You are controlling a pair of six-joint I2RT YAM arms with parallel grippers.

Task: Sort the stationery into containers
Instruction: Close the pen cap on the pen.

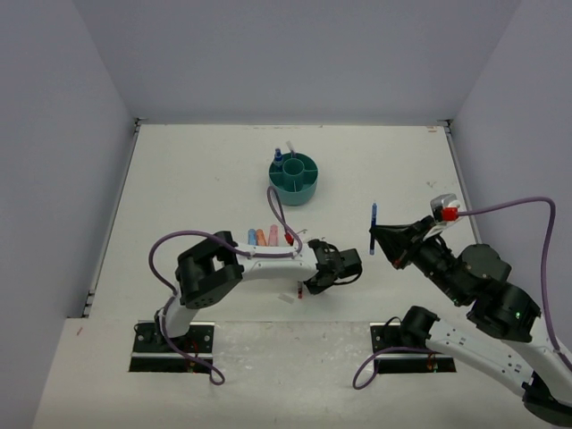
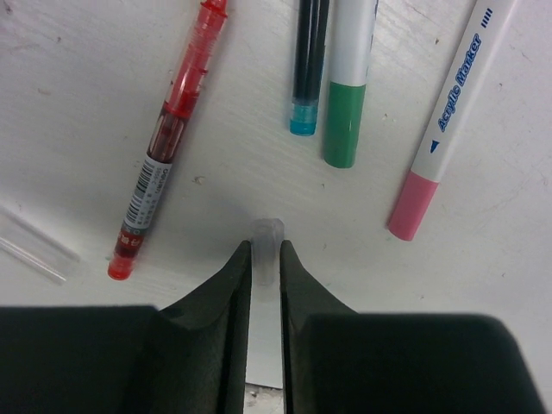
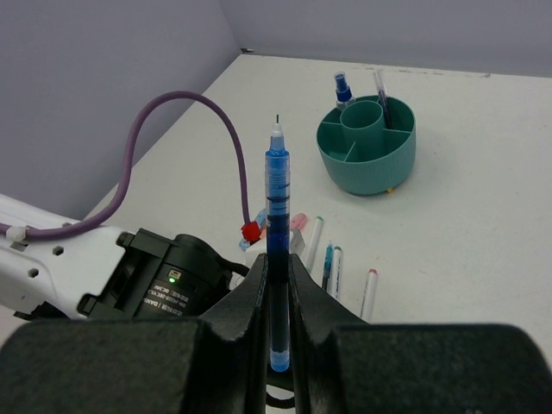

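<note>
In the left wrist view my left gripper is down at the table, shut on a small clear pen cap that sticks out past the fingertips. Ahead of it lie a red pen, a teal refill, a green-capped white pen and a pink-capped marker. My right gripper is shut on a blue pen and holds it upright in the air, right of the left gripper. The teal organiser stands farther back with two pens in it.
Stubby blue, orange and pink markers lie beside the left arm's forearm. A clear tube rests on the table left of the left fingers. The left arm's purple cable arches up near the held blue pen. Walls close in the table's far and side edges.
</note>
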